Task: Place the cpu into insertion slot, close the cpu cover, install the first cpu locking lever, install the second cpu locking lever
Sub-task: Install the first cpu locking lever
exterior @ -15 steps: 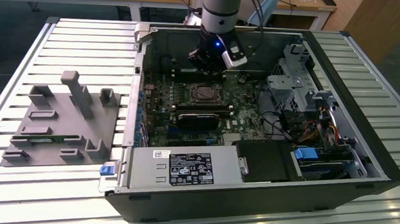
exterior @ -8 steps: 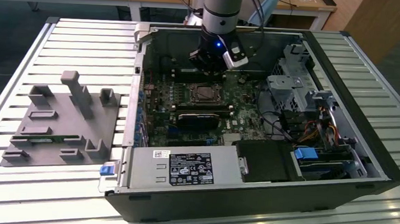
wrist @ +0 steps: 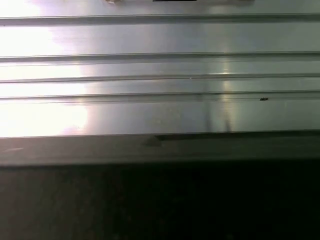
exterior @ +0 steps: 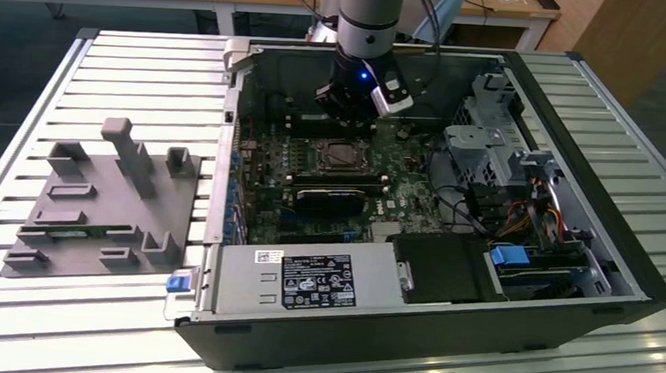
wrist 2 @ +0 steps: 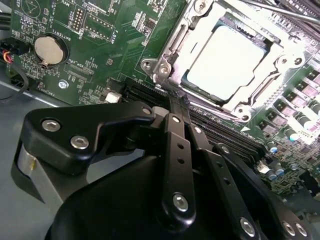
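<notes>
Black gripper, fingers together and empty, hovers just beside the insertion slot; the cpu sits seated inside. Levers likely demand slow, squarely aligned pressing.

The arm hangs upright at the scene's far side, its gripper pointing down, fingers together.

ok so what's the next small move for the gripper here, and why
Probably ease the gripper slightly closer to the socket's near edge to work a locking lever. The small flat silvery square cpu sits in place, the thin silver metal cover frame lies down around it, and the gripper hangs just beside that frame. Whether either lever is latched is unclear.
</notes>
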### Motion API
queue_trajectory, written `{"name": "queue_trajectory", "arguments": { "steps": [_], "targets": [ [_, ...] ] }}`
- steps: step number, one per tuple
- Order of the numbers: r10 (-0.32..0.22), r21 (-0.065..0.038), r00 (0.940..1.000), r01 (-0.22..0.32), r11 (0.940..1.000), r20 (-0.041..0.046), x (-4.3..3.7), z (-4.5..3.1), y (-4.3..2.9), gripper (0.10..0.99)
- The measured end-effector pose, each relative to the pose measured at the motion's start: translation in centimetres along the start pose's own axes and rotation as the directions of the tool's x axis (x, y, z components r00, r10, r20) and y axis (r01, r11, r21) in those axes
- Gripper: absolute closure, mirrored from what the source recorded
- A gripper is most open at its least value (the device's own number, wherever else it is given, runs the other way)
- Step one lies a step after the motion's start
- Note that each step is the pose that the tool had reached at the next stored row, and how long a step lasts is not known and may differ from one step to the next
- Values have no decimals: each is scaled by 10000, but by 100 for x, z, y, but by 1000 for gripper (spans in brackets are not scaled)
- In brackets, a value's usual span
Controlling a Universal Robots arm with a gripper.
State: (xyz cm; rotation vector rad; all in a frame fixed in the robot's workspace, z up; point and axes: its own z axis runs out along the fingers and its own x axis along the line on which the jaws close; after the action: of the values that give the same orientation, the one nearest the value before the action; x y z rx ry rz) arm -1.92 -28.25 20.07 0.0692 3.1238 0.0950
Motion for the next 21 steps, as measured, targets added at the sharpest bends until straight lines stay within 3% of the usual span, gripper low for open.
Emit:
{"name": "queue_trajectory", "arguments": {
  "steps": [8,16,21],
  "targets": [
    [-2,155,10000,2,9999,-1,-2,26,-1,980],
    [-1,168,10000,1,9999,-3,-3,35,-2,980],
    [-1,170,10000,1,9999,-4,-4,-30,2,980]
  ]
}}
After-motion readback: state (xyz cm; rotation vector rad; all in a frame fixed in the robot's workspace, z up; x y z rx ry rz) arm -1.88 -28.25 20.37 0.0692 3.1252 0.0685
